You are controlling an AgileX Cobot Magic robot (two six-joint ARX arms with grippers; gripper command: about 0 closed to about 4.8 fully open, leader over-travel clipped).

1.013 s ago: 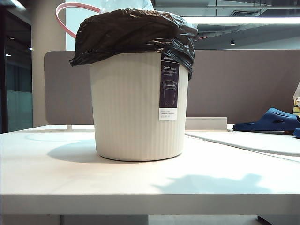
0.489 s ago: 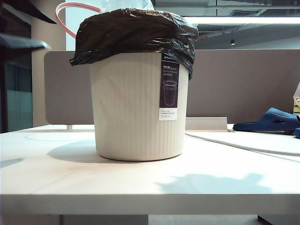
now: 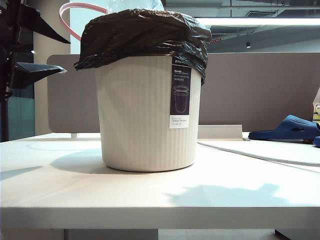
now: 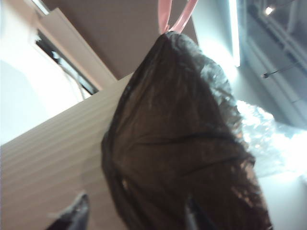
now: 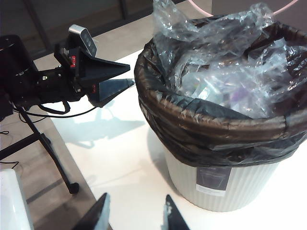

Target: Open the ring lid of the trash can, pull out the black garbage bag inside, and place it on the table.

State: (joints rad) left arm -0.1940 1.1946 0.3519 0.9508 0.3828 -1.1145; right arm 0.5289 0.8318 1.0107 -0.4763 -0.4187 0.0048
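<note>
1. the trash can (image 3: 147, 115) stands upright on the off-white bench (image 3: 150, 192), about at the middle of the exterior view, its dark label (image 3: 180, 95) facing the camera.
2. the black garbage bag (image 3: 142, 37) is still inside the can, its glossy edge folded outward and down over the rim all round; nothing of it lies on the bench.
3. crumpled clear plastic (image 5: 225, 57) fills the bag's mouth and rises above the rim.
4. the ring lid (image 3: 75, 10) is swung up behind the can: a thin pink arc of it shows above the rim on the far left side in the exterior view, clear of the bag's edge.
5. the left gripper (image 3: 42, 47) is at the left edge of the exterior view, level with the can's rim and just beside the bag's overhang, apart from it; its two dark fingers are spread, with nothing between them.
6. in the left wrist view the bag's overhang and the ribbed wall fill the frame close ahead of the fingertips (image 4: 72, 215).
7. the right gripper (image 5: 136, 213) hovers high over the bench near the can, on its label side; its fingers stand partly apart and hold nothing.
8. a blue slipper (image 3: 287, 128) lies far off to the right, in front of the grey-brown partition (image 3: 260, 90).
</note>
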